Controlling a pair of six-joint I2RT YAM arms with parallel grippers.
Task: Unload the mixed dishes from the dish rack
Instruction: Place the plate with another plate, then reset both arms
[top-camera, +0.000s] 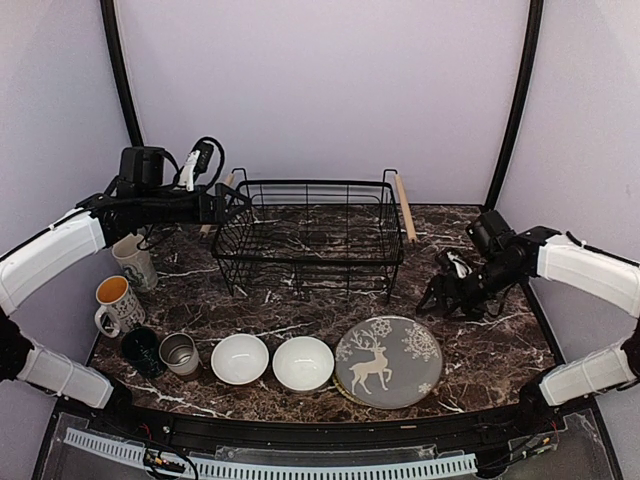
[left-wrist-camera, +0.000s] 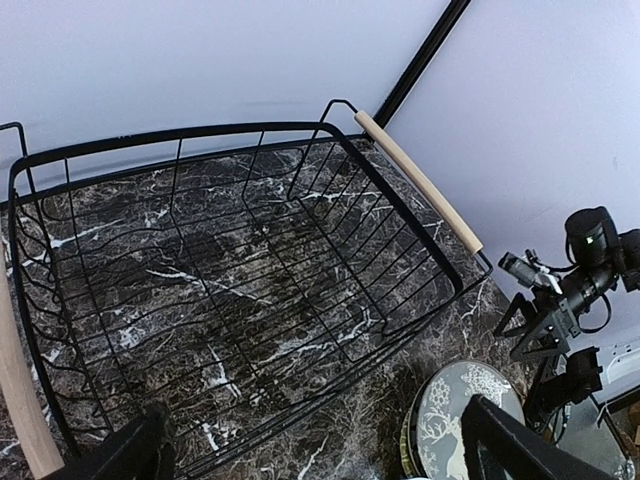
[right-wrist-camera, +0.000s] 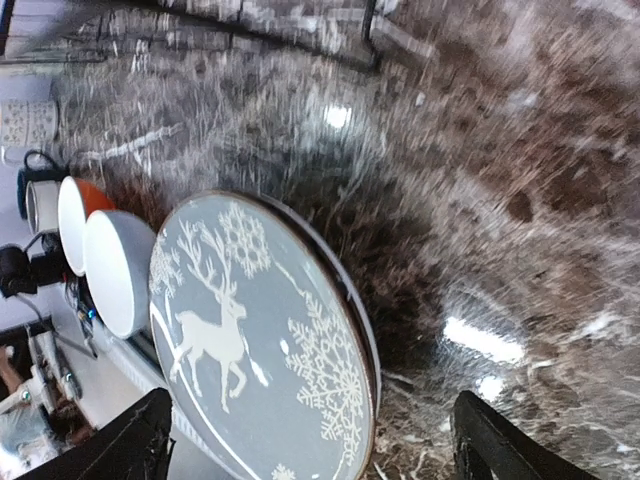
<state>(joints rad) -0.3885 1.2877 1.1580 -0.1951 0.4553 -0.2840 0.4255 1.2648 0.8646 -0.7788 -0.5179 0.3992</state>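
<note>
Marble tabletop (top-camera: 300, 315) bears reindeer plate (top-camera: 388, 362), near the spread right claw (top-camera: 440, 300).

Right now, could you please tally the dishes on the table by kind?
Mugs: 3
Steel cup: 1
Bowls: 2
Plates: 1 for certain, the reindeer plate; a rim beneath hints at more
Total: at least 7

Left arm stretched toward 3 o'clock, left gripper (top-camera: 236, 203) held high, jaws wide apart. Right arm bent, right gripper (top-camera: 440, 297) low, pointing 8 o'clock, jaws spread, empty.
</note>
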